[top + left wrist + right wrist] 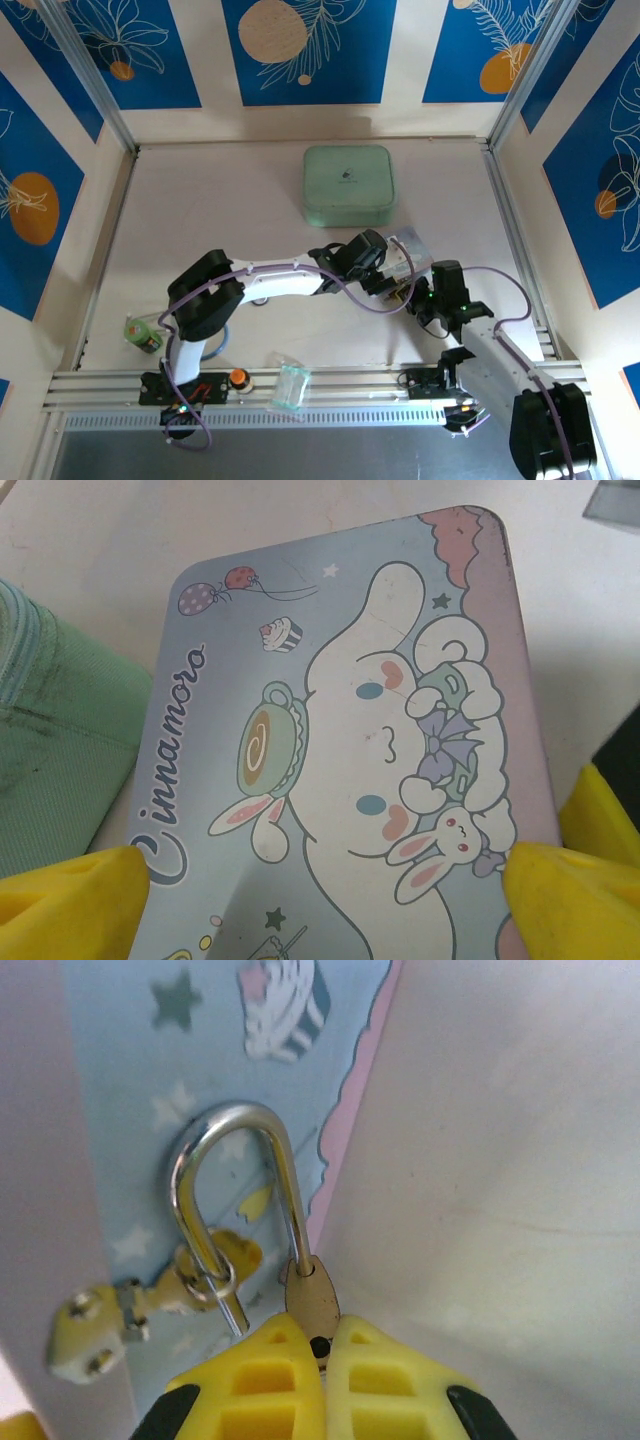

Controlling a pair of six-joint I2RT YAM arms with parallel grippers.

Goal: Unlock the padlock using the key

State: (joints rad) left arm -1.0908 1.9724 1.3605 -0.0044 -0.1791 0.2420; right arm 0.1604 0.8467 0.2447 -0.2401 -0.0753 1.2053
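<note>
Our right gripper (318, 1338) pinches the padlock (310, 1295) by its brass body, at the clasp (210, 1260) of the tin (130, 1070); we judge it stiff and slippery. Our left gripper (325, 880) straddles the tin, contact unclear.

Landmark: tin (410, 252). Case (348, 185) sits just behind tin, slightly left, with a narrow gap between case and tin. Left gripper (320, 905) is above tin, one finger over each long edge. Padlock (312, 1295) rests against tin's face, shackle through hasp (190, 1285) on tin. Padlock body sits between fingers of right gripper (315, 1345), at tin's front right. Bottle (143, 335) is well left of tin, nearer front. Cup (292, 385) is on rail (350, 378), front-left of tin.
</note>
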